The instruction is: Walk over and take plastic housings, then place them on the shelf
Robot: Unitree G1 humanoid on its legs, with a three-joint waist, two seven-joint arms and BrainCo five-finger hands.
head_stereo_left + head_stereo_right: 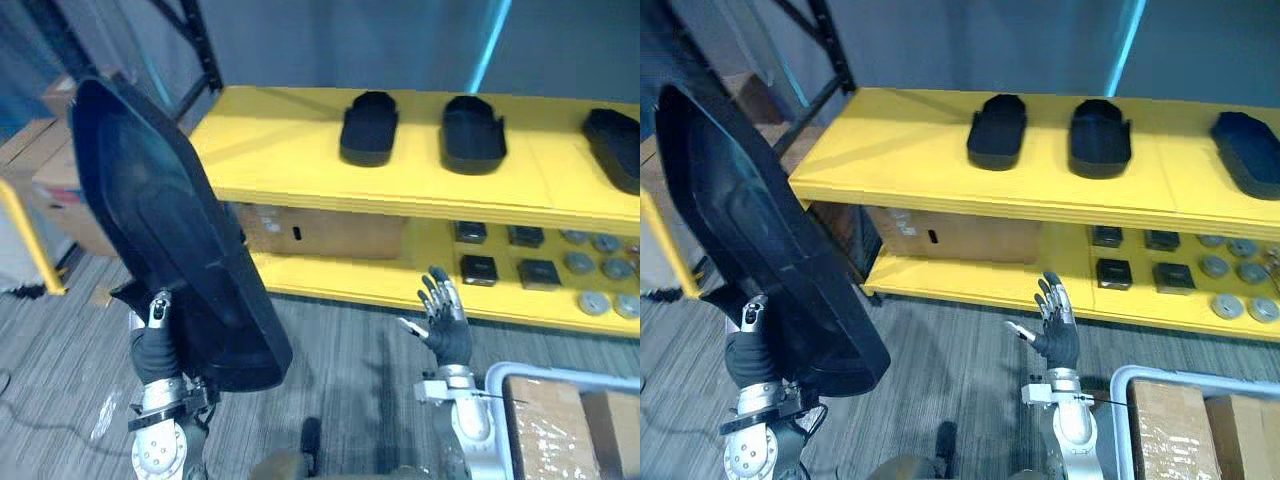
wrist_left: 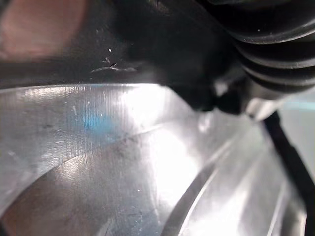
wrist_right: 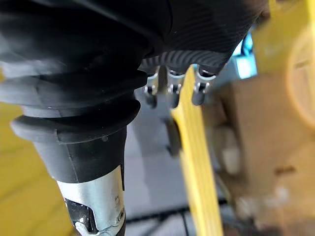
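Black housing (image 1: pixel 170 230) rises tilted from left robot hand (image 1: pixel 155 348); right robot hand (image 1: pixel 448 335) splayed open.

Yellow shelf (image 1: pixel 290 160) with three black housings (image 1: pixel 369 127) on top, cardboard box (image 1: pixel 320 232) and small parts (image 1: pixel 478 269) below.

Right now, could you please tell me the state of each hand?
Left hand: against the black plastic housing, fingers hidden behind it; closed, holding it up.
Right hand: open, fingers straight, holding nothing.
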